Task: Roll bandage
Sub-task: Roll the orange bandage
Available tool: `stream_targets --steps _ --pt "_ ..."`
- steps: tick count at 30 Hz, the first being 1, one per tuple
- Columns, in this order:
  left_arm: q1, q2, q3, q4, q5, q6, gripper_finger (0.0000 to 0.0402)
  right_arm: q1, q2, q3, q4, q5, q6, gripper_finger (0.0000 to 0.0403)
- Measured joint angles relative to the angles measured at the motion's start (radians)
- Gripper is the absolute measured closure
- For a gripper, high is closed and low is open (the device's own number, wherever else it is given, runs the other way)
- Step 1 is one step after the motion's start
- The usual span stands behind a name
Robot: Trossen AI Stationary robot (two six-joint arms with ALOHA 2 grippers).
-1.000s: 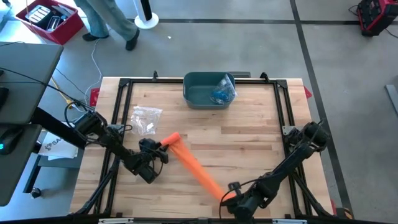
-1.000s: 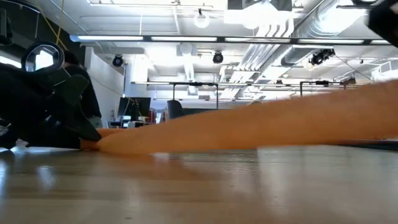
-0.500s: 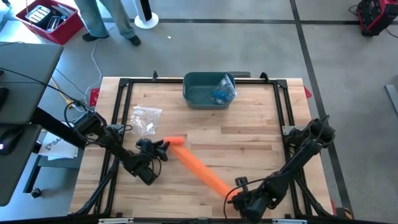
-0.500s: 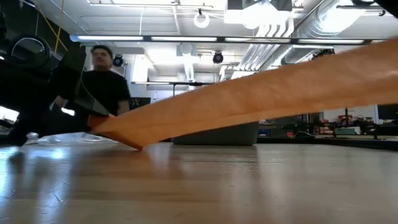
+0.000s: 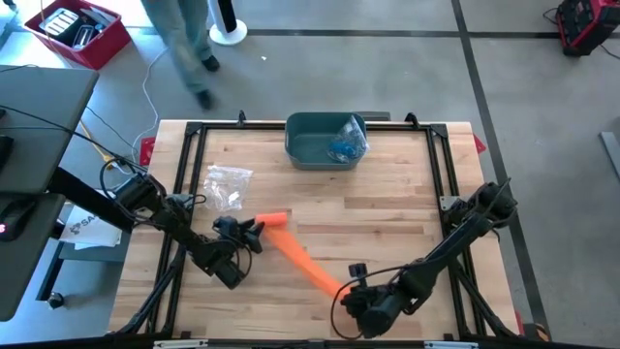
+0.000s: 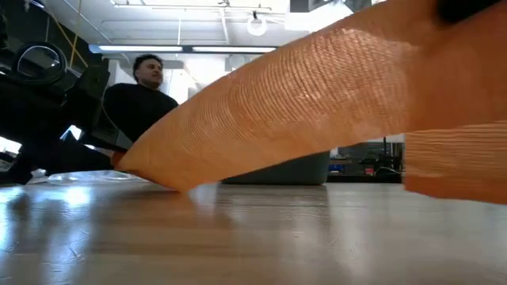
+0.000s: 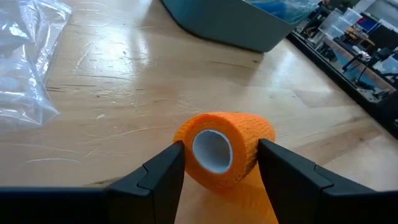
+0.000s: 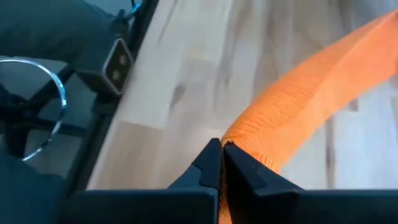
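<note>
Grey concrete floor surrounds the pale wooden tabletop (image 5: 387, 223) in the high view. A teal plastic bin (image 5: 325, 141) sits at the far edge and a crumpled clear plastic bag (image 5: 228, 184) lies toward the left. The orange elastic bandage (image 5: 300, 257) runs as a loose strip across the middle: its rolled end sits at the left end effector (image 5: 254, 233), its free tail at the right end effector (image 5: 351, 291) near the front edge. I judge the rolling barely begun, since most of the strip is still unwound.

From the low view, the orange weave fills the frame, lifting off the wood toward the right. A person in a dark top stands behind the bench.

Through the left wrist view, the left end effector (image 7: 221, 163) stands partly open with one finger on each side of the small roll, whose white core faces the camera. Whether the pads (image 7: 171, 165) press it I cannot tell.

Seen from the right wrist view, the right end effector (image 8: 222, 160) is fully closed, pinching the tail end.

No readable writing or brand shows on any of these things.
</note>
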Motion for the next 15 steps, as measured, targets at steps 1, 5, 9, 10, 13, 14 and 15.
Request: stream_targets --steps 1,5,9,10,13,14,15 --pt "-0.002 0.000 0.000 0.001 0.001 0.007 0.0209 -0.005 0.000 0.000 -0.001 0.003 -0.005 0.0402" --pt "-0.005 0.000 0.000 0.004 0.017 0.031 0.0209 -0.025 0.000 0.000 -0.052 -0.014 0.013 0.0384" --pt "-0.005 0.000 0.000 0.006 0.033 0.037 0.0209 -0.051 0.000 0.000 -0.113 -0.093 0.041 0.0331" --pt "-0.005 0.000 0.000 0.009 0.040 0.043 0.0209 -0.058 -0.003 0.000 -0.127 -0.120 0.039 0.0316" --pt "-0.005 0.000 0.001 0.032 0.047 0.072 0.0209 -0.083 -0.029 0.002 -0.162 -0.229 -0.013 0.0276" --pt "-0.005 0.000 0.001 0.037 0.047 0.082 0.0209 -0.092 -0.039 0.007 -0.169 -0.246 -0.030 0.0267" --pt "-0.005 0.000 0.001 0.041 0.046 0.090 0.0209 -0.098 -0.051 0.009 -0.166 -0.244 -0.045 0.0260"
